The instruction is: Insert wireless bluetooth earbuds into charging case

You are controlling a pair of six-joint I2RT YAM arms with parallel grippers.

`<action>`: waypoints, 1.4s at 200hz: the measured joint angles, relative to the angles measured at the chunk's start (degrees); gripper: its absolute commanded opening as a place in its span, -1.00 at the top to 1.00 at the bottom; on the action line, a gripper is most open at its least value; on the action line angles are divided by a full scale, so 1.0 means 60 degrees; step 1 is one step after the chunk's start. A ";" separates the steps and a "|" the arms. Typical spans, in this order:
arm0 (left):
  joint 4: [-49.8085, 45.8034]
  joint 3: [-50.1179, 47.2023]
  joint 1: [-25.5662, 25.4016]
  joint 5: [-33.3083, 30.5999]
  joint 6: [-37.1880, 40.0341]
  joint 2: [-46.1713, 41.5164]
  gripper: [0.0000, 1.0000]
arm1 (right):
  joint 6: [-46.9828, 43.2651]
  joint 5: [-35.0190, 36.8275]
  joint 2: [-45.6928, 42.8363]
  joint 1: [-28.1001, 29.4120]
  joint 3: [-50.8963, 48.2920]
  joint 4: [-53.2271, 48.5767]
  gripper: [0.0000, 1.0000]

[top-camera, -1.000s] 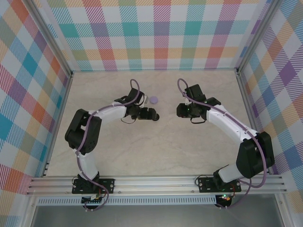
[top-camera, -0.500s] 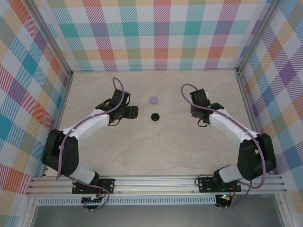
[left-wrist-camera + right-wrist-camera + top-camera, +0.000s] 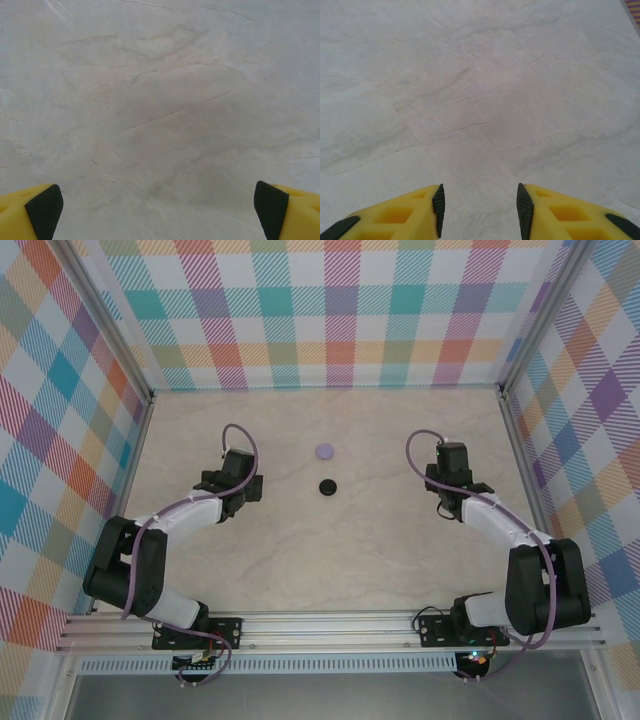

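From above, a small round lilac case (image 3: 324, 451) and a round black case (image 3: 326, 486) just nearer lie on the smooth, veined beige marble-look table (image 3: 380, 550). They are between the left jaws and the right jaws, well apart from both; whether earbuds sit inside cannot be told. The left wrist view shows the yellow left jaws spread wide, black textured pads (image 3: 45, 212) far apart, while the right wrist view shows the right jaws parted more narrowly, gripping nothing.

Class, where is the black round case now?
The black case sits centrally in the top view, just nearer the arm bases than the lilac case.
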 measured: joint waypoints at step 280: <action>0.8644 -0.3490 0.2586 0.4204 0.0561 0.0798 -1.00 | -0.0973 -0.3337 0.1734 -0.1537 -0.2856 0.7402 -1.00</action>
